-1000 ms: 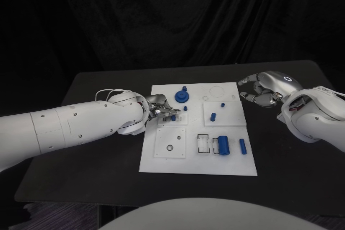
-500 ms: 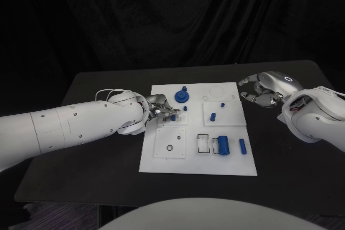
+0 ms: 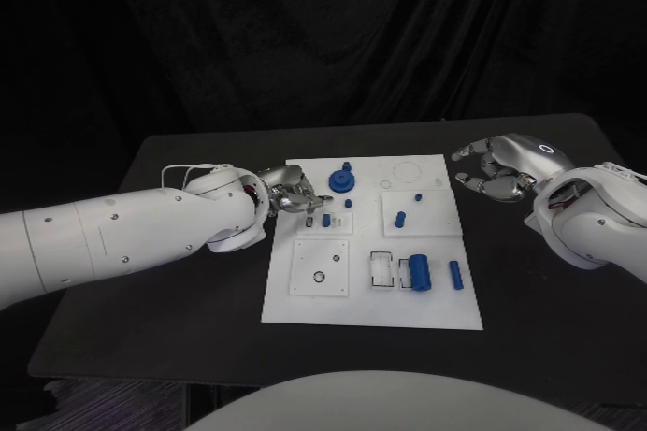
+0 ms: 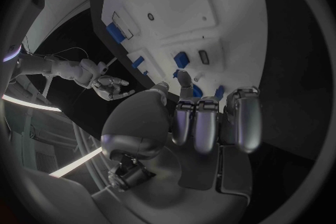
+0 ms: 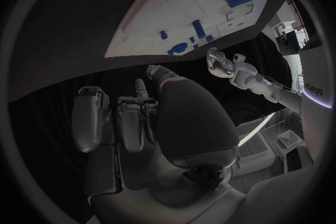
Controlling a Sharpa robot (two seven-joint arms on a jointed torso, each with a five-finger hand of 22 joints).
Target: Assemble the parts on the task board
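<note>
Head view puts the task board [image 3: 371, 305] at the centre of the black surface [image 3: 162, 300], and I read this as an early step: most parts look unseated. From the board's centre, a blue gear-like part [image 3: 342, 180] stands at 11 o'clock, a fat blue cylinder [image 3: 418, 272] lies at 5 o'clock beside a slimmer blue peg [image 3: 456, 275], and a small blue pin [image 3: 399, 221] rests at 1 o'clock. A short blue piece [image 3: 326, 221] sits in the small plate at 9 o'clock.

My left robot hand [image 3: 287, 196] hovers at the board's 10 o'clock edge, just beside that small plate. In the left wrist view its fingers [image 4: 203, 123] are curled in and I see nothing between them, so I call it clenched and empty. My right robot hand [image 3: 496, 174] hangs off the board's 2 o'clock corner, apart from it, fingers likewise curled on nothing as far as I can judge; in the right wrist view its fingers [image 5: 129, 117] are folded with no part among them.

Next, I judge, the left robot hand should uncurl and settle on a loose part. That calls for a slow descent and a fine pinch, since the pieces are small and crowded.
</note>
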